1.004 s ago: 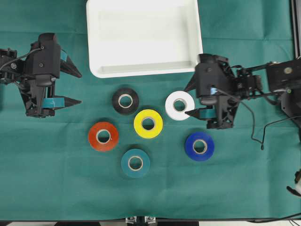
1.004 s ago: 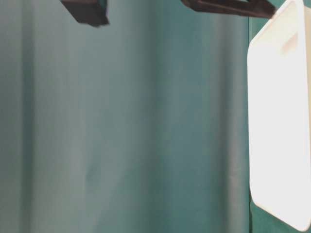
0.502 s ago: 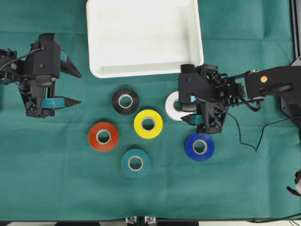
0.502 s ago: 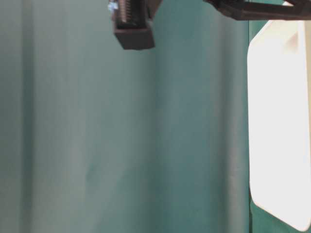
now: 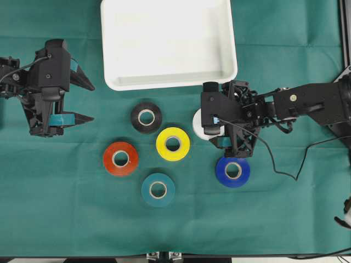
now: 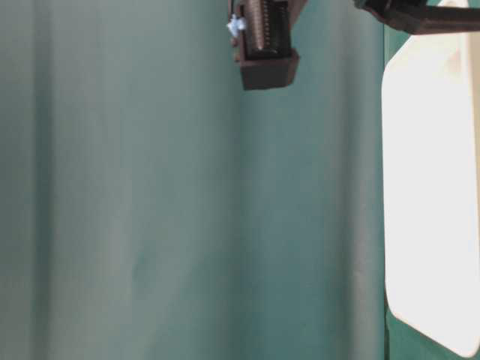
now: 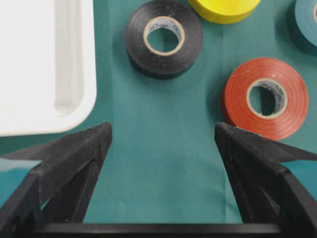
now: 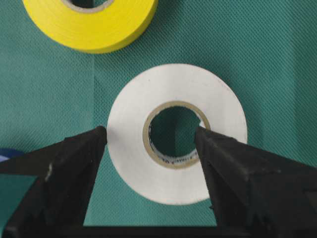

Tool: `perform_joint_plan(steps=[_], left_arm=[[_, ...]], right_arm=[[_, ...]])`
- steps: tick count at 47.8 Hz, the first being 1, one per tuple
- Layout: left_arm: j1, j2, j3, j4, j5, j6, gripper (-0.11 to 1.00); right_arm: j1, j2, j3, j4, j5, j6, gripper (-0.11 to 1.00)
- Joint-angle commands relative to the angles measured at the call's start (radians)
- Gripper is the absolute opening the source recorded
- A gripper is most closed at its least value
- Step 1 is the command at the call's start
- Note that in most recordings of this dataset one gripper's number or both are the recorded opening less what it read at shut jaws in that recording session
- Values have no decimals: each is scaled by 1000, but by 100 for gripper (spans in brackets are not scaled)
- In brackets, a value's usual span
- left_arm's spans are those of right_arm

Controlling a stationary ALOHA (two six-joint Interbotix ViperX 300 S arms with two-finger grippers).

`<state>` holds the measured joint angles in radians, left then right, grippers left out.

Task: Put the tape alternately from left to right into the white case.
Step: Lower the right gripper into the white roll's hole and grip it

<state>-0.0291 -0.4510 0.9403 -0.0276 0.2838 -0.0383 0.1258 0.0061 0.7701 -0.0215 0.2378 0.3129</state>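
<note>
Six tape rolls lie on the green cloth: black (image 5: pixel 146 117), yellow (image 5: pixel 173 143), orange-red (image 5: pixel 120 158), teal (image 5: pixel 158 189), blue (image 5: pixel 232 170) and white (image 5: pixel 196 124). The white case (image 5: pixel 164 44) stands at the back with nothing in it. My right gripper (image 8: pixel 151 131) is open over the white roll (image 8: pixel 218 114), covering most of it from above. One finger is outside the roll's left edge and the other at its core hole. My left gripper (image 5: pixel 92 102) is open at the far left over bare cloth, with the black roll (image 7: pixel 163 37) and orange-red roll (image 7: pixel 265 96) ahead of it.
The right arm's cable (image 5: pixel 285 167) loops over the cloth right of the blue roll. The yellow roll (image 8: pixel 94 29) lies close beyond the white one. The case's corner (image 7: pixel 44 64) is ahead-left of the left gripper. A metal frame (image 5: pixel 345 33) stands at the right edge.
The right arm has moved left and come over the white roll, now covering most of it. Its jaws stay wide. The left arm and all rolls have not moved.
</note>
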Motion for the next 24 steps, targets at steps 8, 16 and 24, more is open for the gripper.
perform_joint_plan(steps=[8, 16, 24], left_arm=[[5, -5, -12, -3, -5, 0, 54], [9, -3, -11, -3, -5, 0, 54], [11, -5, -11, -3, -5, 0, 54]], right_arm=[[5, 29, -21, 2, -18, 3, 81], [5, 49, -28, 2, -20, 3, 81], [5, 54, -31, 2, -20, 3, 81]])
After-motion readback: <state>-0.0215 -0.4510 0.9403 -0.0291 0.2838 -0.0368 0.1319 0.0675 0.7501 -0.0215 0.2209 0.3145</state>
